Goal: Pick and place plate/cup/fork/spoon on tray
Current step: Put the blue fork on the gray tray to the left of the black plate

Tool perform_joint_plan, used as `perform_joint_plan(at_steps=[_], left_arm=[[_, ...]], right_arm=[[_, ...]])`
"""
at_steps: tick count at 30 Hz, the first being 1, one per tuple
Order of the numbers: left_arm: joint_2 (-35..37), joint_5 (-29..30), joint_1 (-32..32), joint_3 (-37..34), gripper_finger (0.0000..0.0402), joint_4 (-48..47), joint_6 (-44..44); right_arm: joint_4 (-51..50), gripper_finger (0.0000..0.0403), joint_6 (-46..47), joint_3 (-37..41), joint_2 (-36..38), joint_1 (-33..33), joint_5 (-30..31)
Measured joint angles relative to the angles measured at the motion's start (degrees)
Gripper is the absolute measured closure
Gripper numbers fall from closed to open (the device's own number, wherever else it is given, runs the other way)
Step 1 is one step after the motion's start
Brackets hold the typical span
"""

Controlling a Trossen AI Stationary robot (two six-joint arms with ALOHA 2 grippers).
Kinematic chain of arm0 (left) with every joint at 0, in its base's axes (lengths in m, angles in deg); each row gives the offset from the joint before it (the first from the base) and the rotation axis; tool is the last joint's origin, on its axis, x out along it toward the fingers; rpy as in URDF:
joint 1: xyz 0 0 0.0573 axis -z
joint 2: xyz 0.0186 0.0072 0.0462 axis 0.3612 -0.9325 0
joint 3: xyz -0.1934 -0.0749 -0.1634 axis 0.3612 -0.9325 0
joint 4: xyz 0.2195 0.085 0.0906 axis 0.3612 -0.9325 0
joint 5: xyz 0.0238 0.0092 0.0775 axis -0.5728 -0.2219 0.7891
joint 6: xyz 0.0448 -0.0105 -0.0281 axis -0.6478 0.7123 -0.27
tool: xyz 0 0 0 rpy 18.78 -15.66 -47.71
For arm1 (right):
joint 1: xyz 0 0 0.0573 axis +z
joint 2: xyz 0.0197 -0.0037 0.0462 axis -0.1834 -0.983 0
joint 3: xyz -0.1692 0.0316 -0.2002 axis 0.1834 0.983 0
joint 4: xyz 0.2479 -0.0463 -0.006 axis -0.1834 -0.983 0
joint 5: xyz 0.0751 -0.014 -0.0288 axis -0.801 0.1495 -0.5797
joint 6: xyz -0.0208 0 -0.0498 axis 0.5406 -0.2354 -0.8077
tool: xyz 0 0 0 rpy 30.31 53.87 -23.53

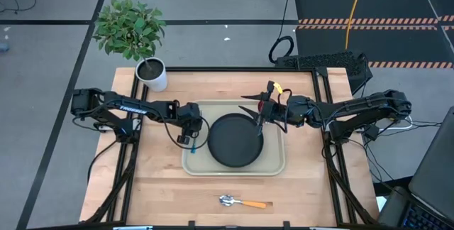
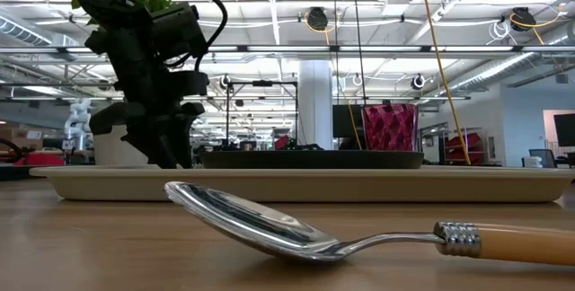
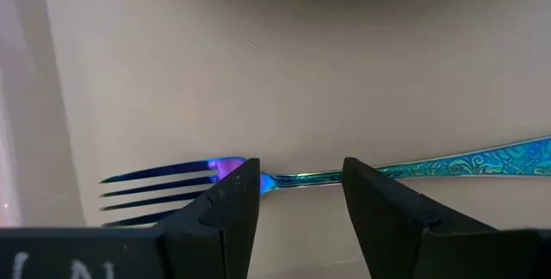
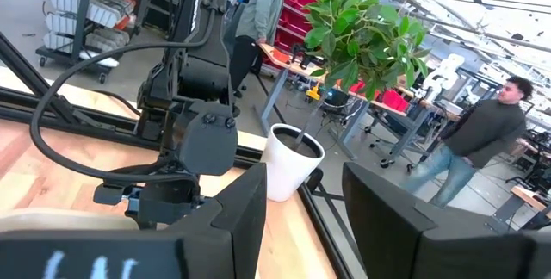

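The left gripper (image 3: 301,195), fingers spread along the fork (image 3: 344,176) on the tray (image 3: 387,81), could nudge it askew when lifting.

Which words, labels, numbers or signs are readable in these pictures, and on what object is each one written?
No text can be read with certainty.
White lettering on the left arm, high view: too small to read.
White marks on the left hand, its own wrist view: cut off and blurred.
White marks on the right hand, its own wrist view: cut off and blurred.
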Motion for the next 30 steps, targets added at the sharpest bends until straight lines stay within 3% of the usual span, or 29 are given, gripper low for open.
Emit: perform_joint_plan(at_steps=[30], left_arm=[[0.00,-0.83,2.32,0.00,0.0229,-3.69,11.75]], right_arm=[[-0.25,0.0255,0.02,0.00,0.00,0.00,0.02]])
